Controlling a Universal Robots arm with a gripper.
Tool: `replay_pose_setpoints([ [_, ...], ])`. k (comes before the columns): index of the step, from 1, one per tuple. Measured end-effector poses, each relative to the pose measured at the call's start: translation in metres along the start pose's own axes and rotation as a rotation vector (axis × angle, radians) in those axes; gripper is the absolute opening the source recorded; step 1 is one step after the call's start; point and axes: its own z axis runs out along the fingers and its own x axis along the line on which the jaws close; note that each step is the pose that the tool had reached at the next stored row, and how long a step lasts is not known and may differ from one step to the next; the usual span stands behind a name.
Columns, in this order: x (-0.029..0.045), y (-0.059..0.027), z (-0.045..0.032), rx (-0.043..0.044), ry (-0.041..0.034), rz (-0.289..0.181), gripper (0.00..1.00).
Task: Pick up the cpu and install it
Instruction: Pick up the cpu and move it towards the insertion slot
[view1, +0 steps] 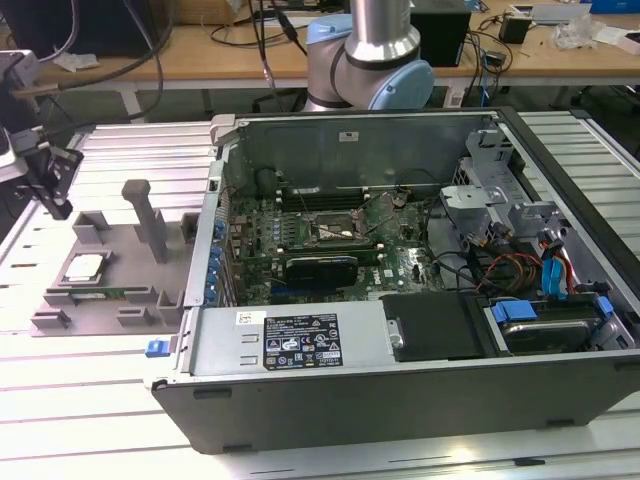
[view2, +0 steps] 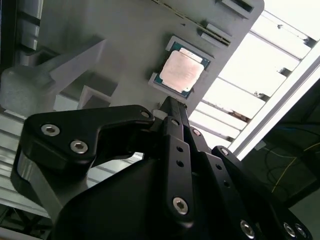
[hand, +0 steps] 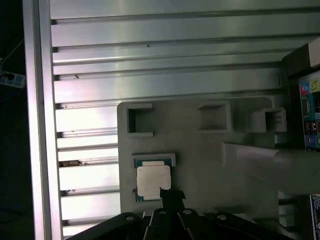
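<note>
While unheld, one cpu (hand: 152, 181), one tray (hand: 200, 150)

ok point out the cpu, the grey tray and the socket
cpu (hand: 153, 181), first wrist view, centre of metal top
grey tray (hand: 200, 165), first wrist view, bare floor
socket (view1: 335, 232), exterior view, centre

We find open room over the cpu (view1: 84, 266) on the tray (view1: 122, 272); an upright post (view1: 148, 222) rises from the tray, and the computer case (view1: 210, 345) stands just beside the tray.
</note>
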Motion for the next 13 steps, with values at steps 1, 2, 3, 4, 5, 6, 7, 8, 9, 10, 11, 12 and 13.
replay_pose_setpoints([
  [1,0.0003,-0.0004,0.0044,0.0001,0.0001,0.0,0.11],
  [2,0.0003,-0.0013,0.0085,0.0001,0.0001,0.0,0.11],
  [3,0.0004,-0.0025,0.0136,0.0001,0.0001,0.0,0.11],
  [4,0.0005,-0.0034,0.0161,0.0001,0.0001,0.0,0.11],
  [5,0.0005,-0.004,0.0178,0.0001,0.0001,0.0,0.11],
  [6,0.0005,-0.0052,0.0205,0.0001,0.0,0.0,0.11],
  [7,0.0006,-0.0069,0.0243,0.0,0.0,0.0,0.11],
  [8,0.0006,-0.0083,0.0276,0.0,0.0,0.0,0.11],
  [9,0.0008,-0.0094,0.0314,0.0001,0.0,0.0,0.11],
  [10,0.0009,-0.0104,0.036,0.0001,-0.0001,0.0,0.11],
  [11,0.001,-0.0114,0.0393,0.0001,-0.0003,0.0,0.11],
  [12,0.001,-0.0125,0.042,0.0,-0.0005,0.0,0.11],
  [13,0.0011,-0.0129,0.0435,0.0001,-0.0006,0.0,0.11],
])
